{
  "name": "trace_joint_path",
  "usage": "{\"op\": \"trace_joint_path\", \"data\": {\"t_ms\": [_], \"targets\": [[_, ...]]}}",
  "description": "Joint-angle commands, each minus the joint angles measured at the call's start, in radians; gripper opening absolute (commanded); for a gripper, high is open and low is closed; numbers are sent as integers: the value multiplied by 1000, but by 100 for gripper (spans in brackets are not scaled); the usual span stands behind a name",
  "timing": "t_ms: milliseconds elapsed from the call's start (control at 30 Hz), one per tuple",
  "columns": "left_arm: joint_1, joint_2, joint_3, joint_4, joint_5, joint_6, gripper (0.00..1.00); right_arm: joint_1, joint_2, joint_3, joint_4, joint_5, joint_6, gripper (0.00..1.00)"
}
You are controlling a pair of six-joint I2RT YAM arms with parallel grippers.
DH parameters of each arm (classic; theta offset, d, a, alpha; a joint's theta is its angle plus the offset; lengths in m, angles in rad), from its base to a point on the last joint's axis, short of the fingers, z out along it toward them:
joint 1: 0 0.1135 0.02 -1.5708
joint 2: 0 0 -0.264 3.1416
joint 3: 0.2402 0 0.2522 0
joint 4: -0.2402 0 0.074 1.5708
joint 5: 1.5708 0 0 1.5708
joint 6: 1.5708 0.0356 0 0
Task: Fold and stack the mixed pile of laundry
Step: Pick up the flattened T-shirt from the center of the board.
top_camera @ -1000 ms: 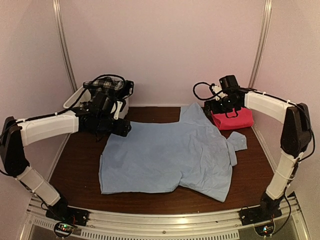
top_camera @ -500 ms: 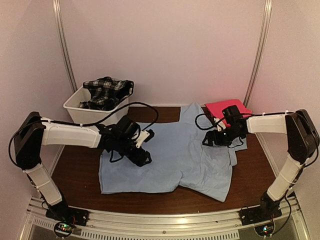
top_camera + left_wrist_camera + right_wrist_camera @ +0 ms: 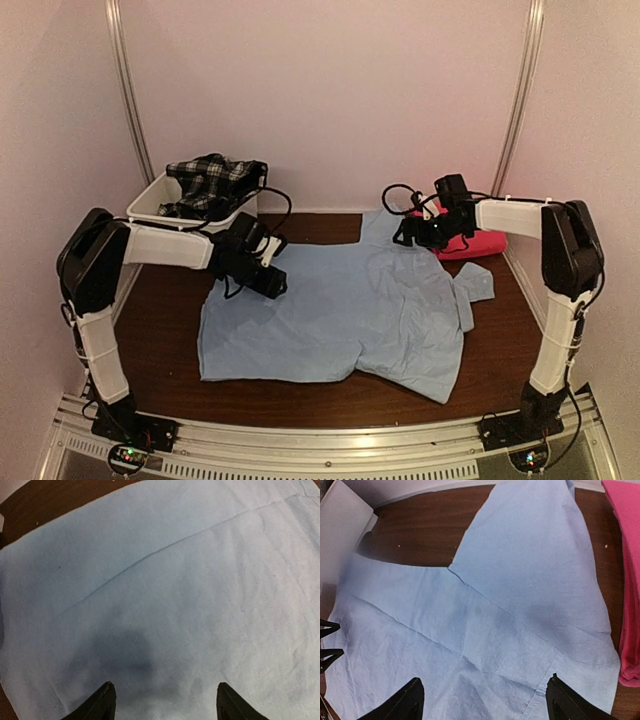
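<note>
light blue shirt: flat, mid table.
left gripper: fingers spread, over the shirt's far left part.
right gripper: fingers spread, over its far right part.
pink cloth: far right, beside the shirt.
plaid garment: in white tub, far left.

Overhead and close downward wrist views share the shirt.

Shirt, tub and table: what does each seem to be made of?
Shirt: thin woven cloth, likely cotton, matte; fine creases and a stitched seam show.
Tub: white plastic by its look, smooth, with a stiff rim.
Table: dark brown wood or wood-look laminate with a faint sheen; I cannot tell which.
</note>
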Motion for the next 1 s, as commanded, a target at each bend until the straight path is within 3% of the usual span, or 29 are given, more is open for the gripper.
{"op": "trace_joint_path", "data": {"t_ms": [0,100,233,367,567,700,867,967], "targets": [[-158,-149,16,117,-21,184,72,-7,-258,-96,19,-28,17,87],[-326,-170,-4,174,-10,383,75,-19,-430,-272,48,-51,43,89],[-469,-82,44,219,108,464,74,-65,-550,-391,14,14,40,90],[-583,41,165,205,121,549,73,-205,-571,-490,8,48,55,88],[-634,175,321,163,136,556,74,-348,-600,-673,103,218,129,86],[-648,225,380,141,147,557,75,-381,-562,-703,137,347,146,89],[-667,289,436,80,160,595,92,-396,-407,-641,159,370,129,93],[-678,316,470,33,173,613,97,-398,-316,-599,164,346,121,91]]}}
